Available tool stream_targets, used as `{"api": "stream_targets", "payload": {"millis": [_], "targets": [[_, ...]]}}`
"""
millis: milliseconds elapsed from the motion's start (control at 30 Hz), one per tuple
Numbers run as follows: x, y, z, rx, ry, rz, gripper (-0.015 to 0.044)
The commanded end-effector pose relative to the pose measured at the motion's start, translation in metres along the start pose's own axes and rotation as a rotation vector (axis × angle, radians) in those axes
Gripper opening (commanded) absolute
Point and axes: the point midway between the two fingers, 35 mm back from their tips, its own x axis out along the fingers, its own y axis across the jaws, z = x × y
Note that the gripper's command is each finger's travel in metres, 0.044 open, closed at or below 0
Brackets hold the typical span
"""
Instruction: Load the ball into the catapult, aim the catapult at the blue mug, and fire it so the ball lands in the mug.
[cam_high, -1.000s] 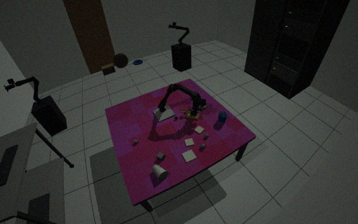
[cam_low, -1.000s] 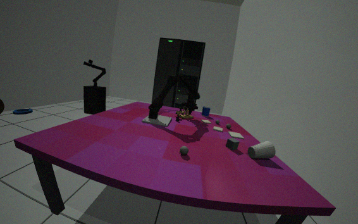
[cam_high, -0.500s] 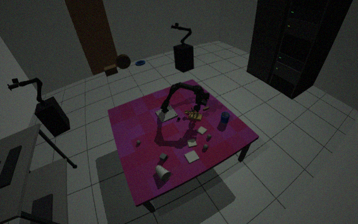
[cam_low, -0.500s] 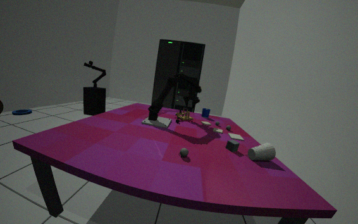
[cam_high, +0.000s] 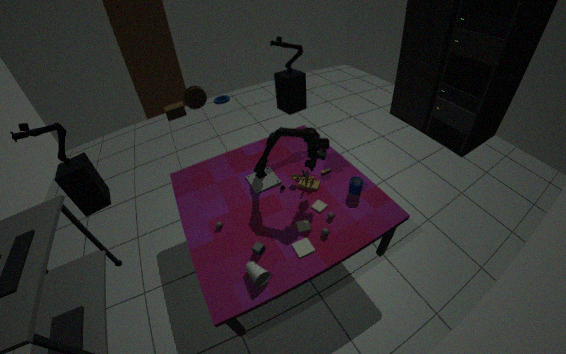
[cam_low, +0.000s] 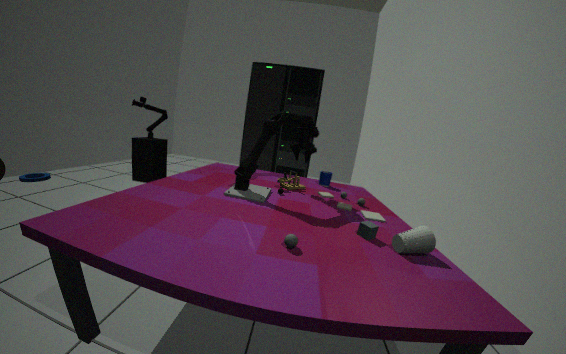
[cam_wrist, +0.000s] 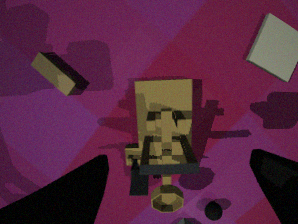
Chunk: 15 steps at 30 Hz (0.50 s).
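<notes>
The yellow wooden catapult (cam_high: 308, 184) (cam_low: 292, 186) (cam_wrist: 164, 94) stands on the table beyond the arm's base. Its round cup (cam_wrist: 167, 200) looks empty in the wrist view. A small dark ball (cam_high: 282, 188) (cam_low: 280, 191) (cam_wrist: 213, 210) lies on the table beside the cup. The blue mug (cam_high: 355, 185) (cam_low: 325, 178) stands upright, apart from the catapult, toward the table's far right edge in the top view. My gripper (cam_high: 311, 163) (cam_low: 303, 156) (cam_wrist: 180, 160) is wide open and empty, above the catapult, fingers pointing down.
A small wooden block (cam_high: 326, 171) (cam_wrist: 54, 74) lies near the catapult. A pale tile (cam_high: 319, 206) (cam_low: 326, 194) (cam_wrist: 275, 47), another tile (cam_high: 303, 247) (cam_low: 373, 216), a grey cube (cam_high: 258, 248) (cam_low: 368, 230), several grey balls and a tipped white cup (cam_high: 258, 273) (cam_low: 414, 241) lie around.
</notes>
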Motion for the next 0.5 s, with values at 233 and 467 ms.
{"api": "stream_targets", "payload": {"millis": [233,467], "targets": [[0.029,-0.053,-0.064,0.292,0.040,-0.015,0.0300],[0.056,-0.079,-0.127,0.514,0.052,-0.026,0.0300]]}}
